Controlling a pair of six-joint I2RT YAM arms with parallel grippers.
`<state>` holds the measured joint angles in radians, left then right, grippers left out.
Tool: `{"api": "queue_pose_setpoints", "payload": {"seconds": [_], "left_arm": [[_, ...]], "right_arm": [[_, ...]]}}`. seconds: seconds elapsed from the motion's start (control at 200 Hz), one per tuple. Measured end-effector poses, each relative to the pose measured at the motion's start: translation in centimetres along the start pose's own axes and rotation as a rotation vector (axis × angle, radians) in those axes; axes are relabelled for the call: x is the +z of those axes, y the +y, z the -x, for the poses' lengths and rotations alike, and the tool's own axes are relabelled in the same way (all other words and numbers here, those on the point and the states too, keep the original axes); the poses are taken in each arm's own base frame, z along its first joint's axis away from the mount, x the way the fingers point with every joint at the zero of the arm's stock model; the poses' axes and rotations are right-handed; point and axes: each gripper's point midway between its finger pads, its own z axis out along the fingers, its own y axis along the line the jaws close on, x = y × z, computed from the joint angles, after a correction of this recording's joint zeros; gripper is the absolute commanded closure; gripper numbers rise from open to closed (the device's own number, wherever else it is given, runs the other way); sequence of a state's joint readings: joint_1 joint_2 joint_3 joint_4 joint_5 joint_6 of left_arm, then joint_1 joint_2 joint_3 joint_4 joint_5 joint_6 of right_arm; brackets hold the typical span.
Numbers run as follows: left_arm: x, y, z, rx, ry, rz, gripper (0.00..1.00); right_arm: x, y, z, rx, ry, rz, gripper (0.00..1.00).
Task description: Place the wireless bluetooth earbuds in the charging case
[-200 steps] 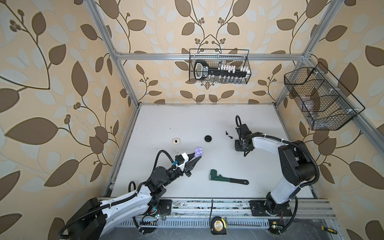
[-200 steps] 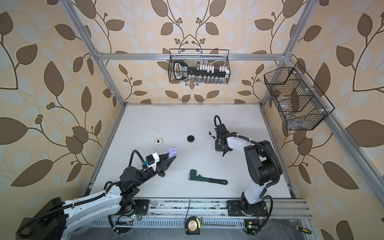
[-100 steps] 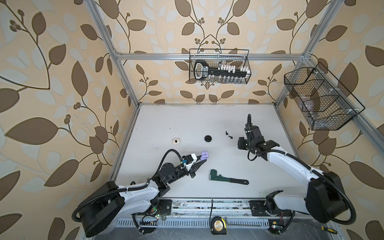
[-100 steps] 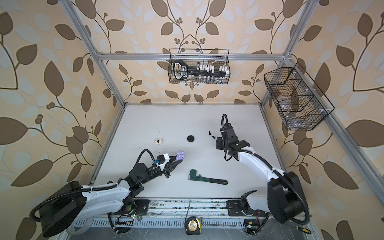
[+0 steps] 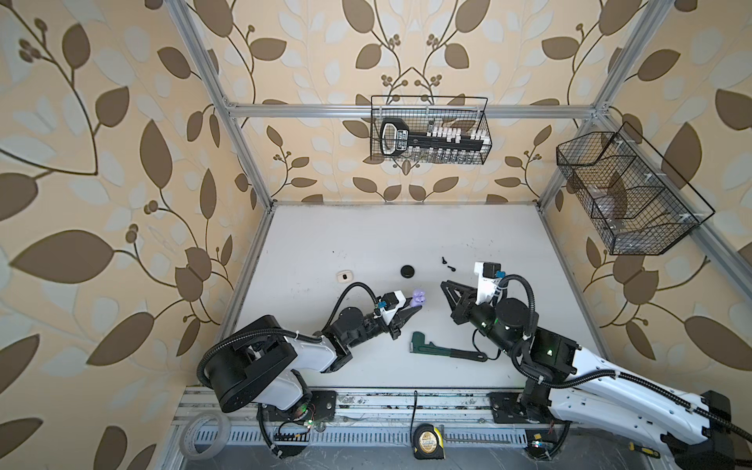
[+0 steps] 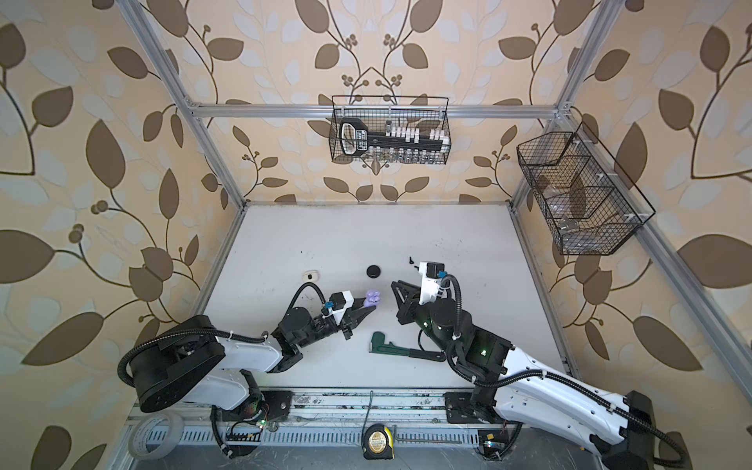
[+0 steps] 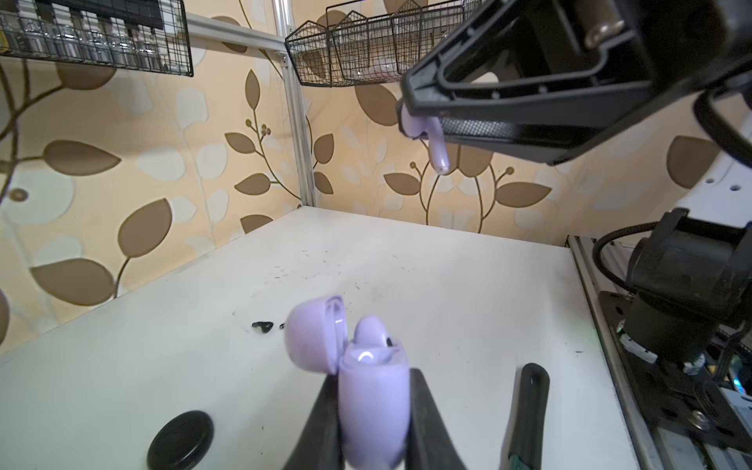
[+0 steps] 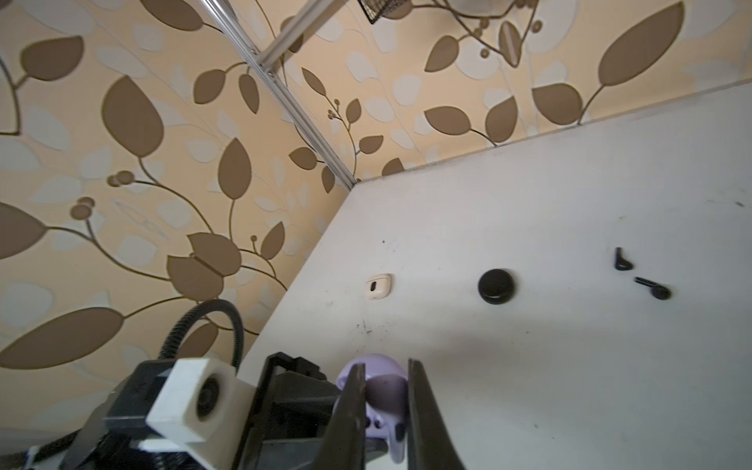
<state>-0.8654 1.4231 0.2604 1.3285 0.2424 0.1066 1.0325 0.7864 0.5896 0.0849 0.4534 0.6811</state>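
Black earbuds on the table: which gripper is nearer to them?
Right. The right gripper, pinching a lavender earbud, hangs close to the black earbuds; the left gripper, clamping the lavender case, is farther away.

Soft, even, bright light fills both top views and lays only faint shadows on the white counter (image 5: 366,244), while the wide wrist views stretch toward their edges, and in the left wrist view the close lavender case (image 7: 372,403) is blurred, with a small glint.
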Motion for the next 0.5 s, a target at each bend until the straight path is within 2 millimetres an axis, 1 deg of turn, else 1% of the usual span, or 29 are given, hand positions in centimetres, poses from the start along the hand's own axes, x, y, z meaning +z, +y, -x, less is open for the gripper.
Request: {"api": "queue_pose_setpoints", "payload": {"seconds": [0.08, 0.2, 0.295, 0.5], "left_arm": [[0.3, -0.7, 0.4, 0.002, -0.012, -0.016, 1.00], [0.5, -1.6, 0.5, 0.005, -0.015, -0.034, 1.00], [0.5, -1.7, 0.5, 0.008, -0.016, -0.035, 1.00], [0.5, -1.0, 0.5, 0.012, -0.016, 0.010, 1.00]], "right_arm": [[0.4, 1.2, -0.7, 0.003, -0.011, 0.013, 0.90], [1.1, 2.0, -1.2, 0.014, -0.034, 0.015, 0.91], [1.3, 2.3, -1.4, 0.023, -0.052, 0.013, 0.92], [1.1, 2.1, -1.4, 0.043, -0.091, 0.000, 0.92]]}}
